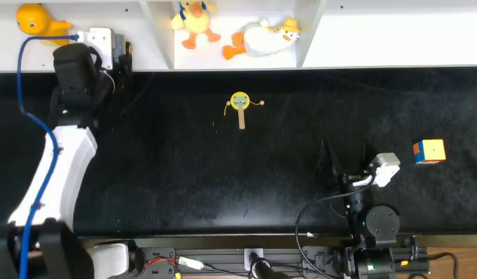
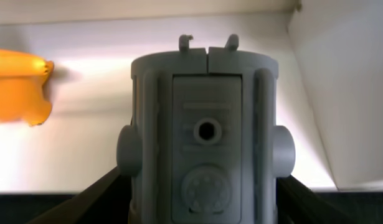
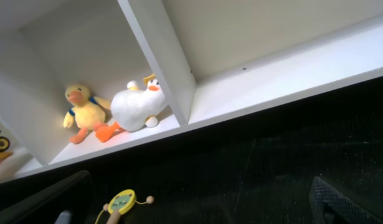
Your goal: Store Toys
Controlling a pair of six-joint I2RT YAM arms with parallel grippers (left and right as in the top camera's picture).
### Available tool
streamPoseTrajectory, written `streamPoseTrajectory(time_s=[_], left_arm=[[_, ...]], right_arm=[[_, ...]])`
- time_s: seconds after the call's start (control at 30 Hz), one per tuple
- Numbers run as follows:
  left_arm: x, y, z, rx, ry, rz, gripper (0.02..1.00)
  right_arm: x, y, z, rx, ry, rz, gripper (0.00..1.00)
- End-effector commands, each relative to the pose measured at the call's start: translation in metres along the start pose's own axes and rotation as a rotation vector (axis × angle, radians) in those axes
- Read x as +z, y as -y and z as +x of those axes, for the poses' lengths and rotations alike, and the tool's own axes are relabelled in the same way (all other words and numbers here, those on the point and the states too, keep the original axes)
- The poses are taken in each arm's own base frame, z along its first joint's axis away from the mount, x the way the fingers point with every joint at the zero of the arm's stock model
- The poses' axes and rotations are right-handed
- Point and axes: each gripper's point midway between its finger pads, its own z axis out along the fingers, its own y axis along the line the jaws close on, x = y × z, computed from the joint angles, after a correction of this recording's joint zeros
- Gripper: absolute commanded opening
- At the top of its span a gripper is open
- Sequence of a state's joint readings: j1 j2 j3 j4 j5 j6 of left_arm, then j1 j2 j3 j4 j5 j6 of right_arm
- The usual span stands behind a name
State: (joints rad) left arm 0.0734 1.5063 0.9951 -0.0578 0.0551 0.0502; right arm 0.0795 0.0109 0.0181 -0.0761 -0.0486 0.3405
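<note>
Black tabletop meets a white shelf in the top view; the left gripper holds a toy vehicle with a grey underside at the left compartment's mouth, with an orange toy just beyond it. The left wrist view has the fingers clamped on the toy vehicle's lower sides. Whether its base is seated is hidden, so letting go early could tip it out. In the right wrist view the right gripper gapes wide and empty, a rattle just ahead.
</note>
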Motion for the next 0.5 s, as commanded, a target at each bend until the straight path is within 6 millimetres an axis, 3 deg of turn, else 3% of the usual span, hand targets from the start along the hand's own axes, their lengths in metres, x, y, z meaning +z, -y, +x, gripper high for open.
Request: streamPoseTrajectory(time_s=[0.03,0.27,0.5], left_arm=[[0.017,0.0,-0.008,-0.06,0.035,-0.002,0.036],[0.033,0.0,-0.019,-0.063,0.109,0.007,0.036],[0.05,0.001,-0.014,-0.061,0.122,0.017,0.036]], right_arm=[[0.0,0.0,0.005,0.007,-0.007,-0.008,0.993],[0.0,0.0,0.005,0.007,-0.007,-0.008,0.996],[0.0,0.0,0.005,0.007,-0.007,-0.008,0.993]])
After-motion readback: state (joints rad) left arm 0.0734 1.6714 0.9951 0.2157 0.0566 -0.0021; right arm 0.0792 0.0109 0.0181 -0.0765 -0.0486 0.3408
